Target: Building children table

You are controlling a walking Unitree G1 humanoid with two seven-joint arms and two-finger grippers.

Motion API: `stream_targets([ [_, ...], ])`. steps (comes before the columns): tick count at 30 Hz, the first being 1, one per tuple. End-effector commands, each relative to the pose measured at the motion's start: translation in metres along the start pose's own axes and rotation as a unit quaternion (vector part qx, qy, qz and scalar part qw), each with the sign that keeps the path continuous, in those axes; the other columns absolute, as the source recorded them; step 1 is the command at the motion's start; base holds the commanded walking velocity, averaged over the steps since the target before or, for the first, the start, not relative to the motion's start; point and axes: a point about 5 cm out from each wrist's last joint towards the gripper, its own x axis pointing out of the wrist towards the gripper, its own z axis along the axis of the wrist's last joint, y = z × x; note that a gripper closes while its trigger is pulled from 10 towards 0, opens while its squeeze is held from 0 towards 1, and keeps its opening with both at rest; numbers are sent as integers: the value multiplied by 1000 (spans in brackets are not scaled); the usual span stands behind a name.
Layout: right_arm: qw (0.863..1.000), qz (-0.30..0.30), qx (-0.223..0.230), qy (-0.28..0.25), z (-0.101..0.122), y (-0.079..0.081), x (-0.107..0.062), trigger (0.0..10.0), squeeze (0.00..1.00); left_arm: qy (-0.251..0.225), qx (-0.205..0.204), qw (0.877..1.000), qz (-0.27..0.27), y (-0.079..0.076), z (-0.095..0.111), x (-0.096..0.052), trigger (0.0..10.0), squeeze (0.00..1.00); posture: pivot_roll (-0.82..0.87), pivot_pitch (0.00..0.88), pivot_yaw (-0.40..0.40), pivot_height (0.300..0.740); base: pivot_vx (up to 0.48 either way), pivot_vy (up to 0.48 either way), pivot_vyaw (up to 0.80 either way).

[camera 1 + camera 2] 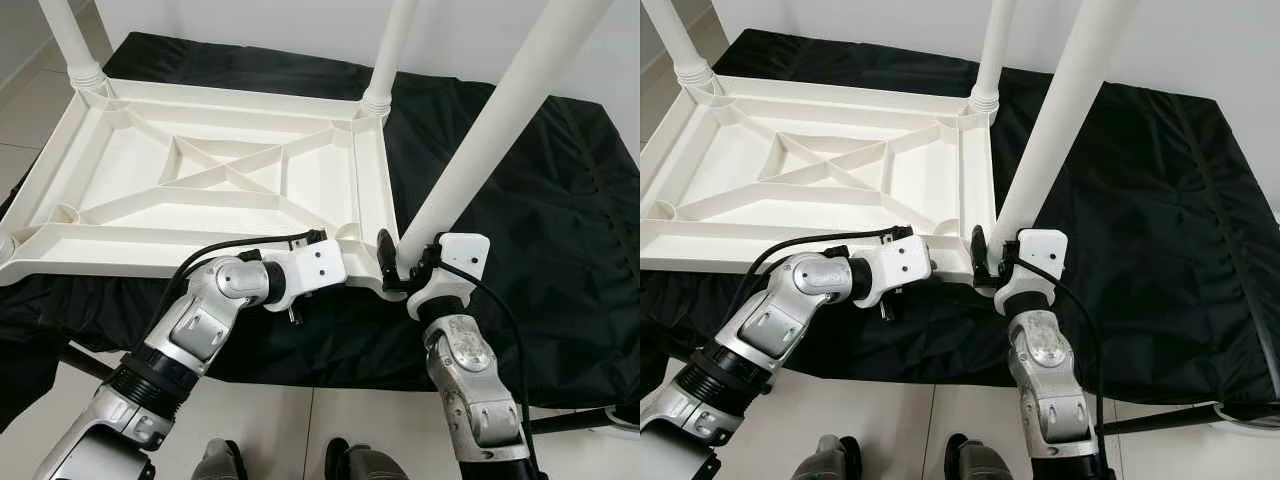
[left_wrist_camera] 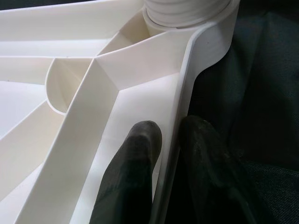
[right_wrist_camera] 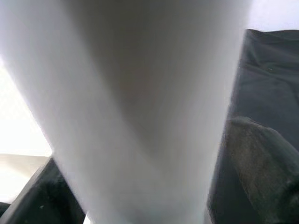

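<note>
A white plastic children's tabletop (image 1: 215,180) lies upside down on a black cloth, its ribbed underside facing up. Two white legs stand in its far corners, one at the far left (image 1: 72,45) and one at the far right (image 1: 388,55). A third white leg (image 1: 495,125) stands in the near right corner. My right gripper (image 1: 405,262) is shut on that leg close to its base. My left gripper (image 2: 170,140) pinches the tabletop's near rim (image 2: 187,93) beside the same corner, one finger (image 2: 135,154) inside the rim, the other outside.
The black cloth (image 1: 540,230) covers the work surface under the tabletop and spreads wide to the right. Pale tiled floor (image 1: 300,430) lies in front, with my feet at the bottom edge. A dark rod (image 1: 1160,420) runs along the floor at the lower right.
</note>
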Motion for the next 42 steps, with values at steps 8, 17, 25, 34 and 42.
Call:
stream_targets([
  [8, 987, 159, 6, -12, 9, -17, 5, 10000, 0, -10, 22, 999, 26, 5, 9, -1, 10000, 0, -42, 174, -70, 740, 0, 0, 0],
  [17, 953, 303, 1, 12, 11, -27, 4, 10000, 0, -10, 22, 999, 30, 8, 9, -2, 10000, 0, -43, 178, -62, 740, 0, 0, 0],
  [25, 939, 343, -12, 34, 6, -39, 9, 10000, 0, -10, 22, 999, 30, 8, 9, -2, 10000, 0, -42, 181, -54, 740, 0, 0, 0],
  [34, 929, 363, -44, 49, 5, -61, 26, 9294, 0, -9, 24, 999, 30, 10, 9, -3, 10000, 0, -36, 182, -47, 740, 0, 0, 0],
  [42, 925, 376, -43, 36, 9, -61, 32, 3059, 0, -9, 24, 999, 31, 11, 10, -3, 10000, 0, -35, 181, -47, 740, 0, 0, 0],
])
